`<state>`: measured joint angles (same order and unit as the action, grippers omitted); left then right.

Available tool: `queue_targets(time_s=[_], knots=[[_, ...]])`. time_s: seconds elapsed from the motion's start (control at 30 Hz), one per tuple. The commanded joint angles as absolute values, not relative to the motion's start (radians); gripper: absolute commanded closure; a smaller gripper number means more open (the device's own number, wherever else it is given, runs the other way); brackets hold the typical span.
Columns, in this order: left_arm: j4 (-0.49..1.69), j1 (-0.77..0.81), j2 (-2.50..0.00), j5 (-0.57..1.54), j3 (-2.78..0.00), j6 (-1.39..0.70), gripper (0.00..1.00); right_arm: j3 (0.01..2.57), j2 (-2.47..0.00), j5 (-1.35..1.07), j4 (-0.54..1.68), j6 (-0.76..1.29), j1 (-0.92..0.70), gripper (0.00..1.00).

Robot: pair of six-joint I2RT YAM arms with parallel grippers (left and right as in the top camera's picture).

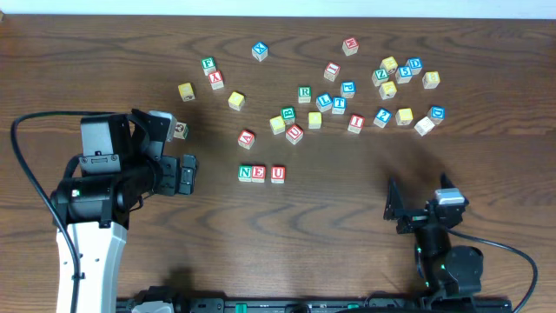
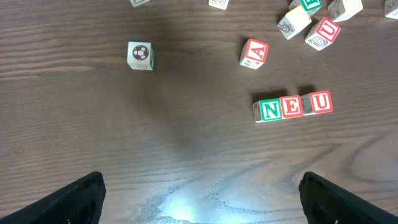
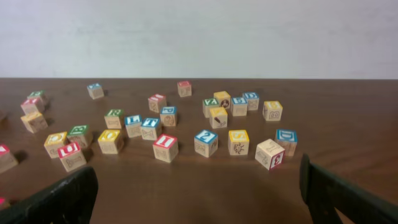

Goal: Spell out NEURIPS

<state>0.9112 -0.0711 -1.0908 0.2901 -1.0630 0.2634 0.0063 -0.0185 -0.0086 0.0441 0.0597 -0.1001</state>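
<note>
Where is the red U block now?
In the overhead view, the red U block sits near the centre, a small gap away from the E block on its left.

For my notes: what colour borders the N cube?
Green; the N cube shows best in the left wrist view.

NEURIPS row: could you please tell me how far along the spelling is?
Done: N, E and U sit in a row. In hand: nothing; the left gripper and right gripper are both open and empty. Left: R, I, P, S. A green R and a red I lie among the scattered cubes beyond the row; P and S I cannot pick out surely.
</note>
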Motion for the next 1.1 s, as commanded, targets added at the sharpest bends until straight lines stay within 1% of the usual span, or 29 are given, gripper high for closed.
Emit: queue_targets(time_s=[0.0,0.07,0.1,0.23,0.37,0.47,0.57,0.67,0.73,0.8,0.93,1.07], knots=[[0.912,-0.076,-1.084,0.302,-1.095,0.276,0.02,0.006,-0.012,-0.094,-0.09,0.132,-0.105,0.01],[0.912,-0.076,-1.084,0.302,-1.095,0.276,0.02,0.008,-0.013,-0.2,-0.183,0.136,-0.105,0.01],[0.912,-0.076,-1.084,0.302,-1.095,0.276,0.02,0.034,-0.019,-0.247,-0.193,0.137,-0.105,0.01],[0.912,-0.076,-1.084,0.303,-1.095,0.276,0.02,0.159,-0.117,-0.247,-0.041,0.101,-0.105,0.01],[0.912,-0.076,-1.084,0.303,-1.095,0.276,0.02,0.342,-0.342,-0.294,0.031,0.052,-0.105,0.01],[0.912,-0.076,-1.084,0.303,-1.095,0.276,0.02,0.535,-0.564,-0.361,0.072,0.043,-0.105,0.01],[0.912,-0.076,-1.084,0.302,-1.095,0.276,0.02,0.778,-0.795,-0.433,0.22,0.043,-0.106,0.01],[0.912,-0.076,-1.084,0.302,-1.095,0.276,0.02,1.072,-1.034,-0.508,0.476,0.02,-0.109,0.01],[0.912,-0.076,-1.084,0.302,-1.095,0.276,0.02,1.232,-1.162,-0.526,0.638,0.017,-0.112,0.01],[0.912,-0.076,-1.084,0.303,-1.095,0.276,0.02,1.343,-1.254,-0.525,0.75,0.017,-0.112,0.01],[0.912,-0.075,-1.084,0.303,-1.095,0.276,0.02,1.44,-1.393,-0.535,0.74,0.113,-0.112,0.01],[0.912,-0.076,-1.084,0.303,-1.095,0.276,0.02,1.514,-1.486,-0.505,0.774,0.116,-0.118,0.01]])
